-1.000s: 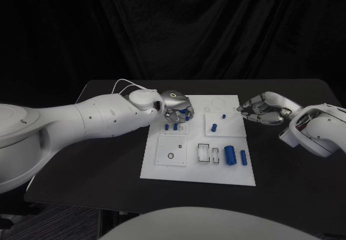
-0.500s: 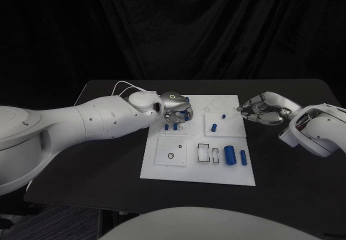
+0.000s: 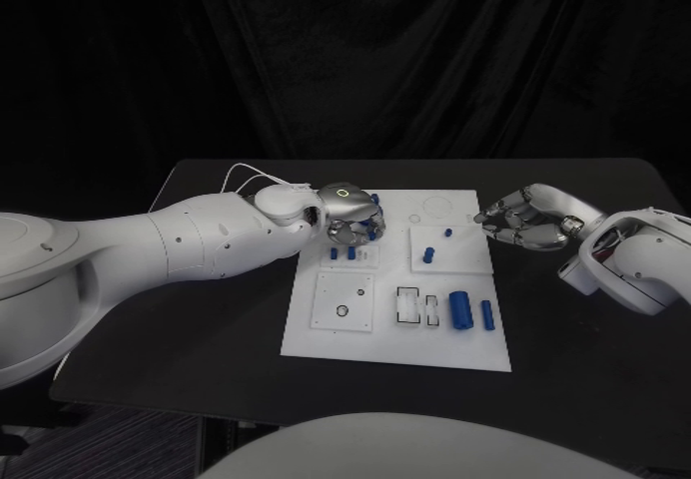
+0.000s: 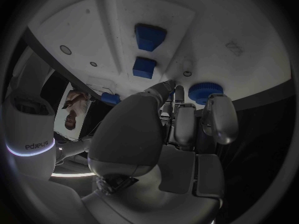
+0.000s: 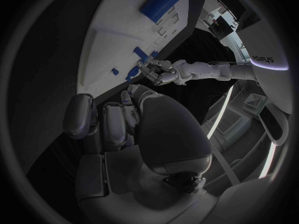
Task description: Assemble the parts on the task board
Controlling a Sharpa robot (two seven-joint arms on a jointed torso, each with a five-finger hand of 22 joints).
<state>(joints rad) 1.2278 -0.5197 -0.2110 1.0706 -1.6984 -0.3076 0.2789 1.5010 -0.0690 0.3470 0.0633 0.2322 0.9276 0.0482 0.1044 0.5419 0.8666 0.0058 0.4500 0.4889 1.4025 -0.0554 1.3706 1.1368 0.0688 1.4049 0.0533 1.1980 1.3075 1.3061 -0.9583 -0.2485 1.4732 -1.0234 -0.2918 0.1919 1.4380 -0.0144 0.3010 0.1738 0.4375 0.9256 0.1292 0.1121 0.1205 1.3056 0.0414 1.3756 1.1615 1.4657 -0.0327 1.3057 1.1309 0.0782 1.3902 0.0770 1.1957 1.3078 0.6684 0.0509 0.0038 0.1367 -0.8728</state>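
Holding a small blue part (image 4: 206, 91) pinched at the fingertips (image 4: 216, 115) of the left hand (image 3: 350, 214), right above the task board (image 3: 374, 339), nearer than the curled, empty right hand (image 3: 525, 222).

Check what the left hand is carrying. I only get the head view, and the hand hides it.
Observer: The left wrist view shows a small blue part between the left hand's fingertips.
Operator: Over the board?
Observer: It's right at the board's edge, close to two blue blocks sitting on it.
Operator: Right hand?
Observer: In the right wrist view, the right hand has its fingers curled in beside the board. I can't tell if they hold anything.
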